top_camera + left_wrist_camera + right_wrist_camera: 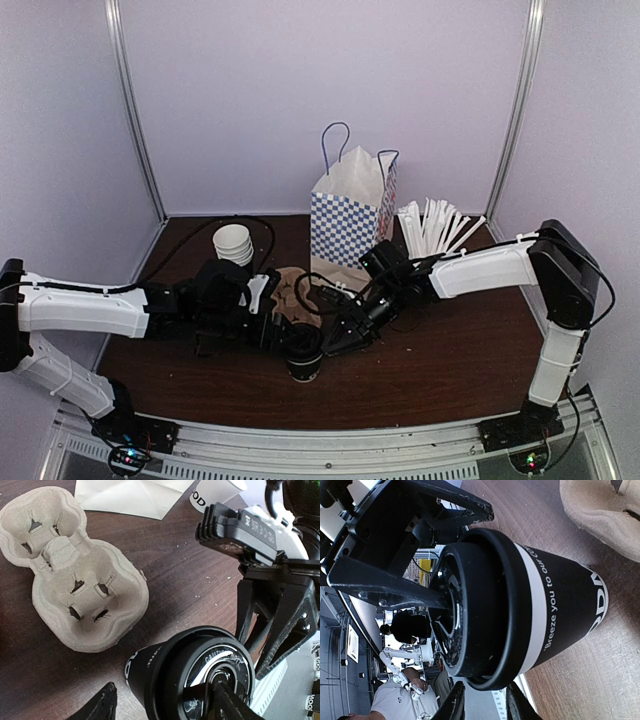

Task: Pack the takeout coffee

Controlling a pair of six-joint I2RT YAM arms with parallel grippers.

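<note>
The takeout coffee (303, 357), a black paper cup with pale print and a black lid, stands near the table's front middle. My left gripper (272, 335) is open at its left. In the left wrist view one finger (100, 705) is clear of the cup's side and the other finger (232, 700) lies over the lid (220, 670). My right gripper (337, 340) is at the cup's right, slightly open and empty. In the right wrist view its tips (482, 702) sit just off the lid rim of the cup (555, 600). The checkered bag (350, 215) stands behind.
A pulp cup carrier (293, 290) lies just behind the cup, also in the left wrist view (75, 590). A stack of lidless cups (233, 245) stands at the back left. A loose bunch of white sticks (435, 228) lies at the back right beside the bag.
</note>
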